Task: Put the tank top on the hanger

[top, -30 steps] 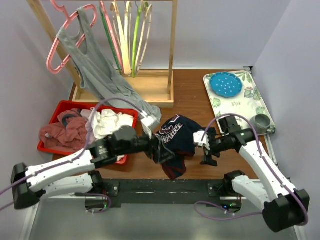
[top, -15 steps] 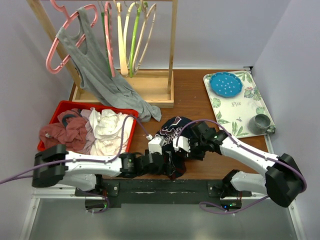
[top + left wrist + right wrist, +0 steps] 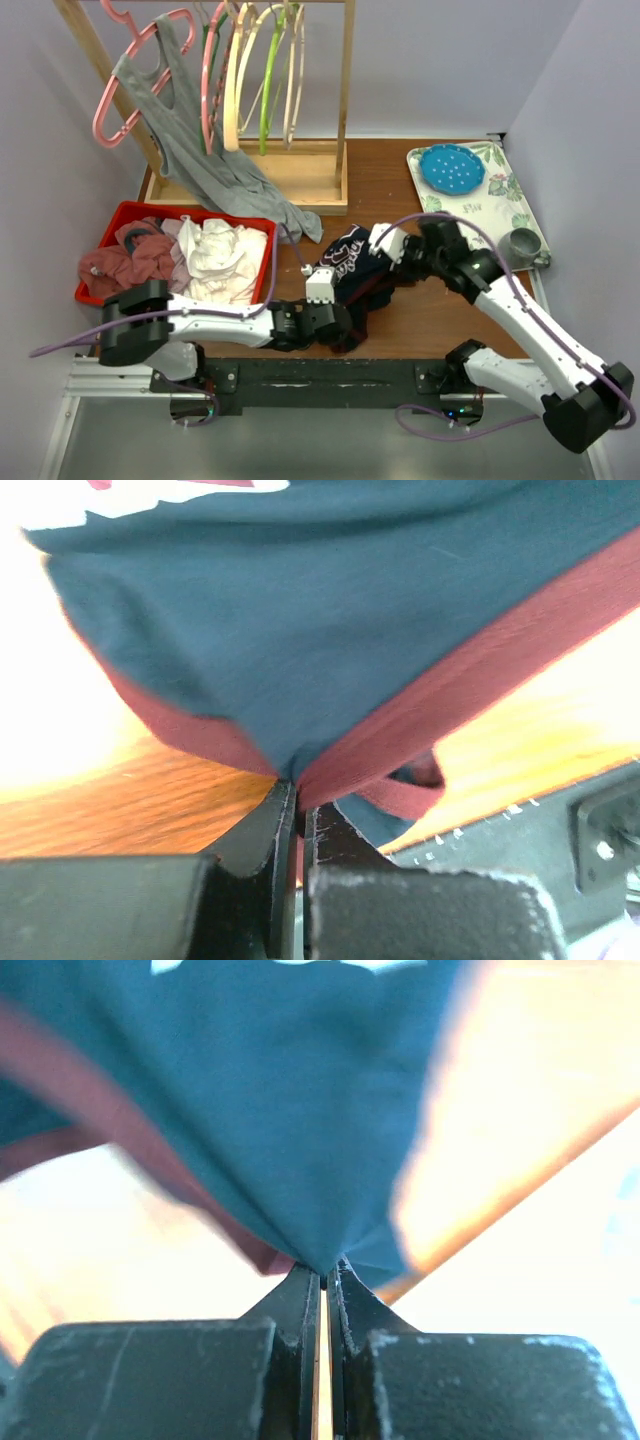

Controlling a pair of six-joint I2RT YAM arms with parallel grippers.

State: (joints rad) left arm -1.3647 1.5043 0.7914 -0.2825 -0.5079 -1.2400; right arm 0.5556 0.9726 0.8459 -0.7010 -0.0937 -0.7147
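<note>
The tank top (image 3: 352,262), dark navy with dark red trim, lies bunched on the wooden table between both arms. My left gripper (image 3: 343,328) is at its near edge, and in the left wrist view the gripper (image 3: 298,800) is shut on the red trim of the tank top (image 3: 300,630). My right gripper (image 3: 404,259) is at the top's right side. The right wrist view shows this gripper (image 3: 325,1272) shut on a pinch of navy tank top (image 3: 290,1110). The light tan hanger (image 3: 232,100) hangs on the rack at the back.
A wooden rack (image 3: 345,90) at the back holds pink, green and pale hangers and a grey tank top (image 3: 190,140) on a pink hanger. A red bin (image 3: 125,212) of clothes is on the left. A floral tray (image 3: 440,215) with a blue plate and a cup (image 3: 522,243) is on the right.
Both grippers have closed on the tank top. The left arm came down to the top's front. The right gripper pulled its side of the top toward the back. The hangers on the rack swung.
</note>
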